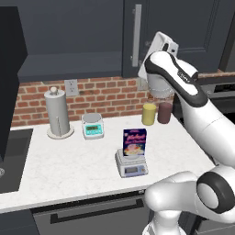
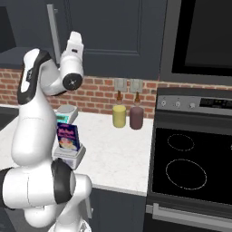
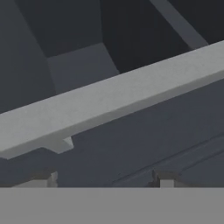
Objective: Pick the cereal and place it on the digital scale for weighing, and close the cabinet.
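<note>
A: Cereal [image 1: 134, 142] stands already upright on the digital scale [image 1: 131, 166], mid counter [image 1: 69, 165]. So only the cabinet [image 1: 183, 27] is left, I think.

B: Yes. Hand is up by the silver bar handle [image 1: 136, 34], very close in the hand view. What can go wrong?

A: If the push lands on the handle and not on the door panel, the hand may slip off, and the door stays a bit open. Also the elbow swings above the cereal; a low sweep could knock the box off the plate.

B: And the fingers [image 3: 166, 178]?

A: Only two small tips at the bottom of the hand view, apart, approx. half of the frame between them. They hold nothing. If they touch the door or not, I cannot tell.
</note>
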Controlling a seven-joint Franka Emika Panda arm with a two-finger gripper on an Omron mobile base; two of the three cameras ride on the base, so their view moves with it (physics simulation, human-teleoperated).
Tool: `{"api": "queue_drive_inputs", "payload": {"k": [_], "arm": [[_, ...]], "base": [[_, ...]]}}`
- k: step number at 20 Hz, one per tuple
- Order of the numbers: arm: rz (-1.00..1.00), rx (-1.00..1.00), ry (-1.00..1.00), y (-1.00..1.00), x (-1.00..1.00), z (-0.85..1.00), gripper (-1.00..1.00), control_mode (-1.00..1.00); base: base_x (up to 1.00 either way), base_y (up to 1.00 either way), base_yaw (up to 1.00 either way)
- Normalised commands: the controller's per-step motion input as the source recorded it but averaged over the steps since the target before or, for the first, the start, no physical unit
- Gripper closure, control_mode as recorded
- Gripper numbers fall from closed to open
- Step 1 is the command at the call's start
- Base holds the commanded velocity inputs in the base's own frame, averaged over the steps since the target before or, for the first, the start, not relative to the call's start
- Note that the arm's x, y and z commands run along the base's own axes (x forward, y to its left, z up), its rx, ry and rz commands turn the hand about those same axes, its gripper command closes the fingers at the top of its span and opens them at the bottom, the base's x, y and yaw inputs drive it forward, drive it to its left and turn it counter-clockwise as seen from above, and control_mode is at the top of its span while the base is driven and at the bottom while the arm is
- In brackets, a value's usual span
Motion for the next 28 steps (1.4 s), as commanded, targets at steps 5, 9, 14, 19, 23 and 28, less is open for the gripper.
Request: {"api": "queue_drive_inputs", "payload": {"k": [5, 9, 14, 19, 23, 28], "arm": [[-0.04, 0.08, 0.0, -0.97, -0.68, 0.2, -1.0, -1.0], [-0.04, 0.04, 0.0, -0.93, -0.96, 0.26, -1.0, -1.0], [0.0, 0.0, 0.0, -0.36, -1.0, 0.01, -1.0, -1.0], [0.0, 0.0, 0.0, -0.11, -1.0, 0.14, -1.0, -1.0], [0.0, 0.0, 0.14, -0.12, -0.81, 0.36, -1.0, -1.0], [0.0, 0.0, 0.02, 0.0, -0.98, 0.02, -1.0, -1.0]], "base": [[0.0, 0.0, 0.0], [0.0, 0.0, 0.0], [0.0, 0.0, 0.0], [0.0, 0.0, 0.0], [0.0, 0.0, 0.0], [0.0, 0.0, 0.0]]}}
